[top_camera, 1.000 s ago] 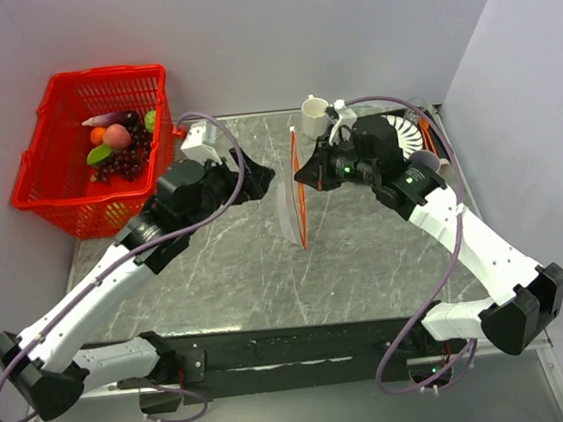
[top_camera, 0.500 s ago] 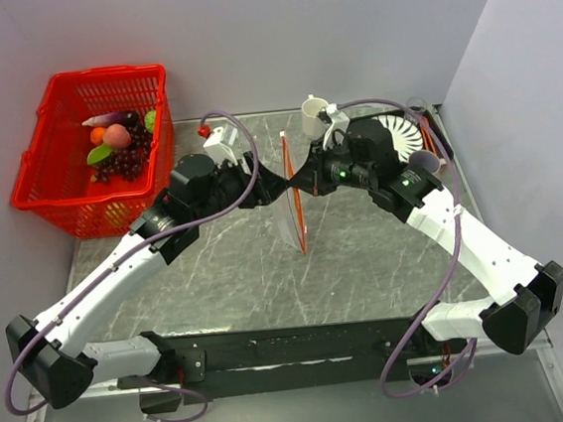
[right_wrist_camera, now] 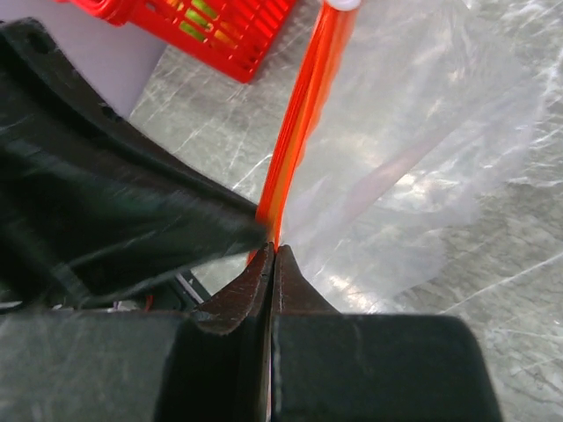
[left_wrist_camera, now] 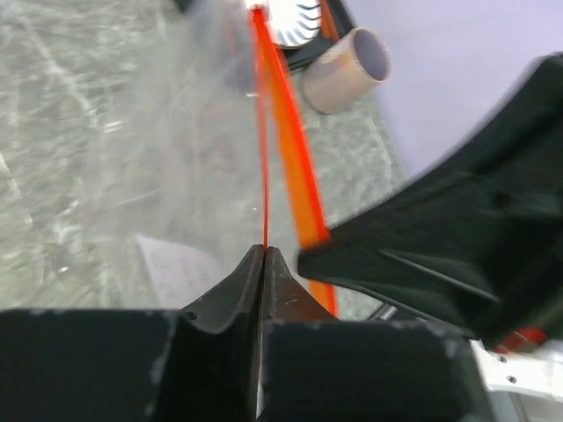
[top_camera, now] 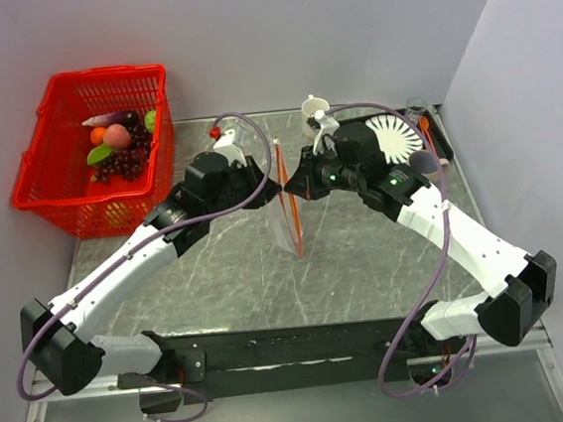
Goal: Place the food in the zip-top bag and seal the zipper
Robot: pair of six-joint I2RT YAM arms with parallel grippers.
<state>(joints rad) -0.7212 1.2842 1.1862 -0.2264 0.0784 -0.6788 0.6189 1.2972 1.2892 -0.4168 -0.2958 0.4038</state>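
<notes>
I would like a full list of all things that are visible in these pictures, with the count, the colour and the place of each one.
basket: one, red, far left corner
food: several pieces, mixed colours, inside the basket
zip-top bag: one, clear, held up over the table's middle
zipper: one, red-orange, along the bag's mouth
cups: two, one white at the far edge of the table, one greyish-purple at the right by the plate
plate: one, white and ribbed, far right corner
table: one, grey marble look, under the arms
left gripper: one, black, shut on the zipper
right gripper: one, black, shut on the zipper, facing the left one
</notes>
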